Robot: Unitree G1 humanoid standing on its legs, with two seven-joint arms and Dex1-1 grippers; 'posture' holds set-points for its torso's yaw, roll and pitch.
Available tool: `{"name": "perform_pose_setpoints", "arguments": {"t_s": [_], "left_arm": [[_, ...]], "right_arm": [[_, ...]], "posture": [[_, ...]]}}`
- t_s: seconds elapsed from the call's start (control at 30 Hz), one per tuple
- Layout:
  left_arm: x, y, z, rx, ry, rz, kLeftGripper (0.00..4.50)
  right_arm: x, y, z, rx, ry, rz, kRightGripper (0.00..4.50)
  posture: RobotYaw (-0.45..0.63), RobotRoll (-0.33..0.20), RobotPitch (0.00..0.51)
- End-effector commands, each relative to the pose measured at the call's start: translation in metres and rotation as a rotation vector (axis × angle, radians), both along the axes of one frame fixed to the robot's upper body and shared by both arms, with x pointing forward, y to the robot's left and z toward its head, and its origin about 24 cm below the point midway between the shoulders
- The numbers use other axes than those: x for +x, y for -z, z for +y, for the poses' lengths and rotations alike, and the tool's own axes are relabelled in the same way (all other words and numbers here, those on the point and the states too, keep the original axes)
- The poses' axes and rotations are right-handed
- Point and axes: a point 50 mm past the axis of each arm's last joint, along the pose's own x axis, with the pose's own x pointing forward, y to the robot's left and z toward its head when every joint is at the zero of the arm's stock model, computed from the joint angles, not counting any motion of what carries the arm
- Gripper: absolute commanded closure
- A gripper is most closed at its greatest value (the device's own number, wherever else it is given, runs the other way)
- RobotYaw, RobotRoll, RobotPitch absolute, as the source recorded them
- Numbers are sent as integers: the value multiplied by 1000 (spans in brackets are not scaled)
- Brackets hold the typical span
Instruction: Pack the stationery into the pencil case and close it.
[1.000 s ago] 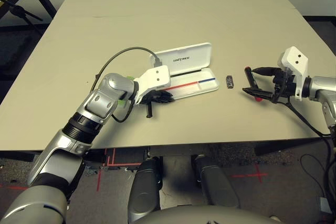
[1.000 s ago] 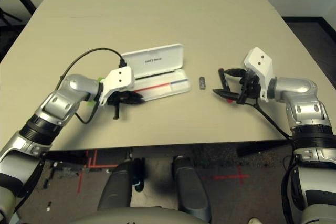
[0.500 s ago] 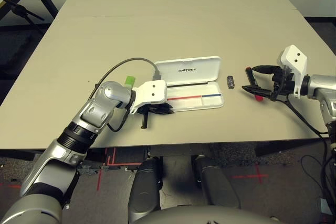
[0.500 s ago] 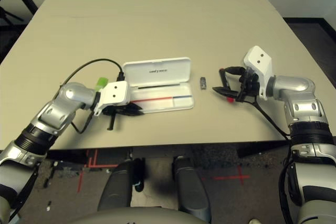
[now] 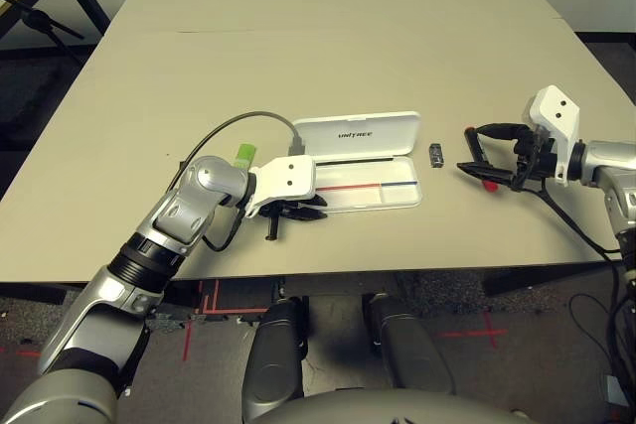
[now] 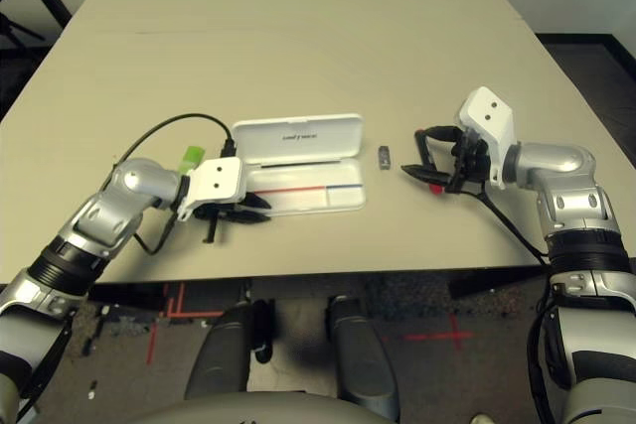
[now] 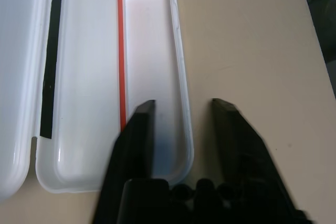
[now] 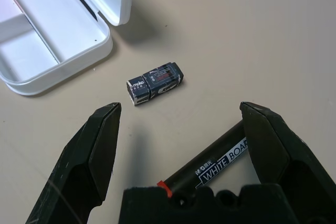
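The white pencil case point(image 5: 353, 134) lies open mid-table, lid flat behind its tray point(image 7: 152, 51), which holds nothing I can see. My left gripper point(image 7: 181, 108) is open at the tray's left end, fingers straddling its front wall. A light-green highlighter point(image 5: 241, 154) lies just behind my left forearm. The small dark block point(image 5: 435, 154) sits right of the case, also in the right wrist view point(image 8: 155, 83). My right gripper point(image 5: 475, 154) stands open over the red-and-black marker point(image 8: 220, 166), whose red tip point(image 5: 489, 184) pokes out.
A black cable point(image 5: 248, 118) arcs from my left wrist over the table. The table's front edge point(image 5: 397, 270) runs close below both grippers. Bare tabletop point(image 5: 328, 37) stretches behind the case. A black stand point(image 5: 40, 22) is on the floor far left.
The case swung from skewed to square with the table edge, with my left gripper shut on its end. That gripper has now opened. More of the highlighter came into view behind my forearm.
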Motion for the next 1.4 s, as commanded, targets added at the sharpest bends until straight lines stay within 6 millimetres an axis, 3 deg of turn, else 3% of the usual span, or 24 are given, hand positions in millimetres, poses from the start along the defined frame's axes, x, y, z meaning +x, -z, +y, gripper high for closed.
{"name": "perform_pose_setpoints", "arguments": {"t_s": [0.03, 0.1, 0.13, 0.37, 0.63, 0.8, 1.07, 1.23, 1.4], "left_arm": [[-3, -11, 5, -34, -22, -15, 968], [-4, -20, 9, -57, -36, -21, 110], [-5, -24, 12, -69, -43, -23, 11], [-13, -54, 26, -172, -84, -60, 11], [-19, -61, 29, -190, -91, -73, 11], [-17, -60, 28, -186, -88, -79, 11], [-16, -54, 24, -176, -68, -74, 11], [-16, -51, 20, -177, -53, -72, 11], [-17, -49, 16, -178, -41, -71, 11]], "right_arm": [[1, 5, 3, -11, -18, 24, 0], [2, 5, 4, -8, -18, 27, 0], [3, 5, 4, -7, -19, 27, 0], [4, -5, 5, 46, -41, 22, 0], [-1, -31, 3, 137, -3, 14, 0], [-8, -51, 3, 248, 215, 162, 0], [-24, -77, 5, 178, 523, 329, 0], [-31, -73, 4, 94, 596, 363, 0], [-34, -49, -1, 66, 633, 446, 0]], "posture": [[-69, 0, 167], [-59, 0, 160], [-52, 0, 155], [-24, 0, 141], [-20, 0, 137], [-36, 0, 138], [-62, 0, 148], [-68, 0, 151], [-62, 0, 153]]}}
